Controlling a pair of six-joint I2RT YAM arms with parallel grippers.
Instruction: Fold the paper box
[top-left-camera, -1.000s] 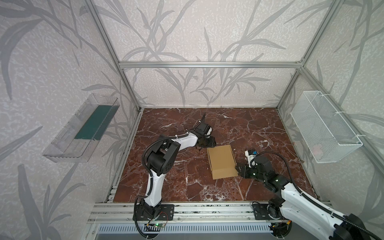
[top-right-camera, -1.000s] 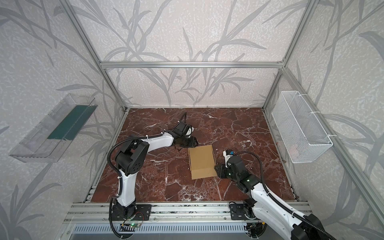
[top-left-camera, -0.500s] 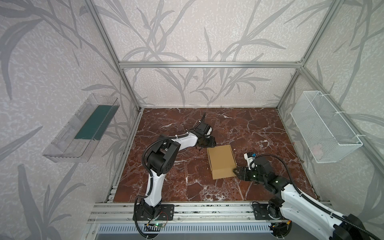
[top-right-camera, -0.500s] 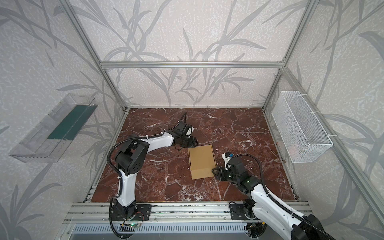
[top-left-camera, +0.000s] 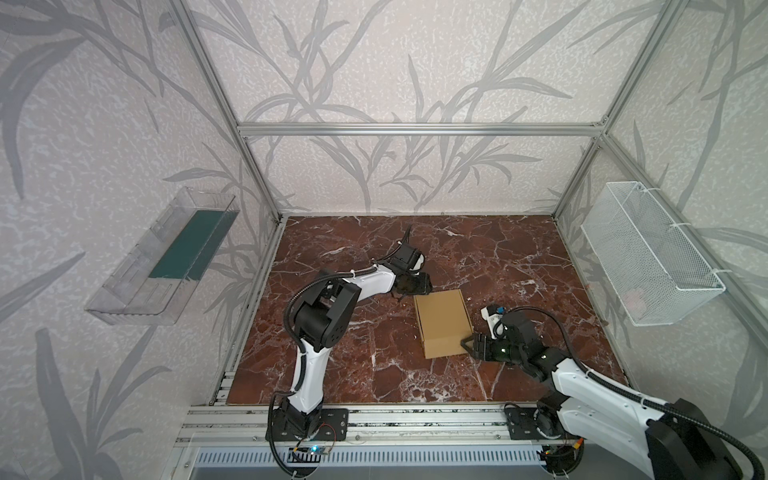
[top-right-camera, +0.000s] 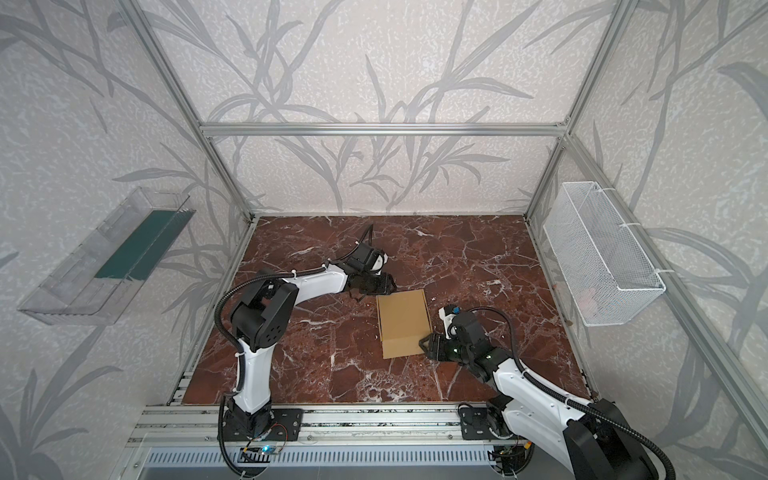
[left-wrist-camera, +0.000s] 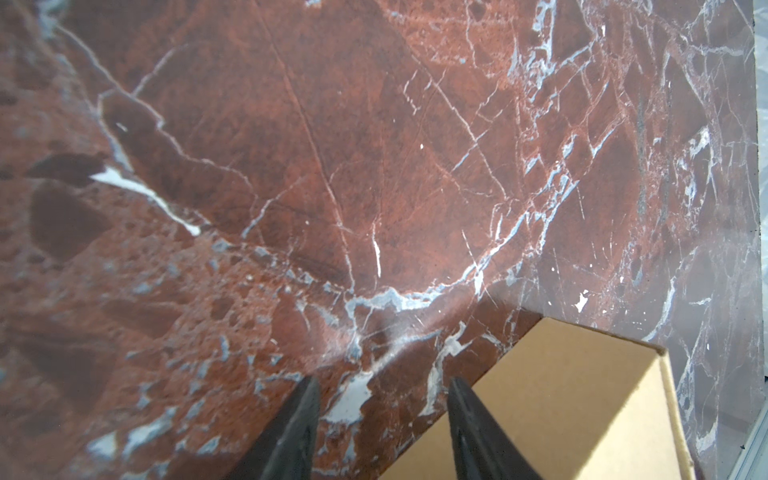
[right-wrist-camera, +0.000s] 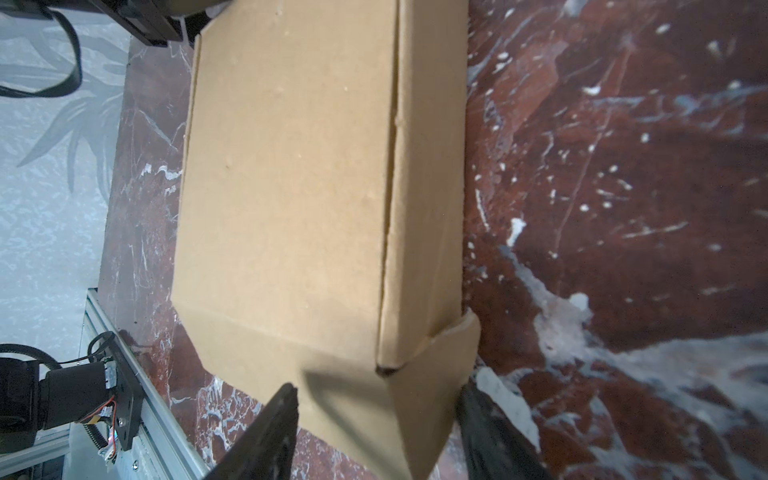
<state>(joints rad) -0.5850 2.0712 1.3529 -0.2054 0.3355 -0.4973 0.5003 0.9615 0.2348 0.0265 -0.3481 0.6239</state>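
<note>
The paper box (top-left-camera: 442, 322) (top-right-camera: 405, 324) lies closed and flat on the marble floor, plain tan cardboard. In the right wrist view the paper box (right-wrist-camera: 291, 187) has a side flap (right-wrist-camera: 451, 357) sticking out at its nearest corner. My right gripper (right-wrist-camera: 376, 388) (top-left-camera: 467, 344) (top-right-camera: 424, 345) is open, its jaws standing on either side of that corner. My left gripper (left-wrist-camera: 383, 380) (top-left-camera: 405, 295) (top-right-camera: 361, 296) is open at the box's far left corner. Marble and part of the paper box lie between its fingers, and one finger (left-wrist-camera: 469, 419) overlaps the paper box's (left-wrist-camera: 561, 407) edge.
A white wire basket (top-left-camera: 648, 266) hangs on the right wall. On the left wall is a clear plastic tray (top-left-camera: 166, 253) with a green sheet inside. An aluminium rail (top-left-camera: 415, 415) holding both arm bases runs along the front edge of the marble floor (top-left-camera: 365, 365).
My right gripper has moved only slightly at the box's near right corner, and its jaws have opened wider. The left arm and the box have not moved.
</note>
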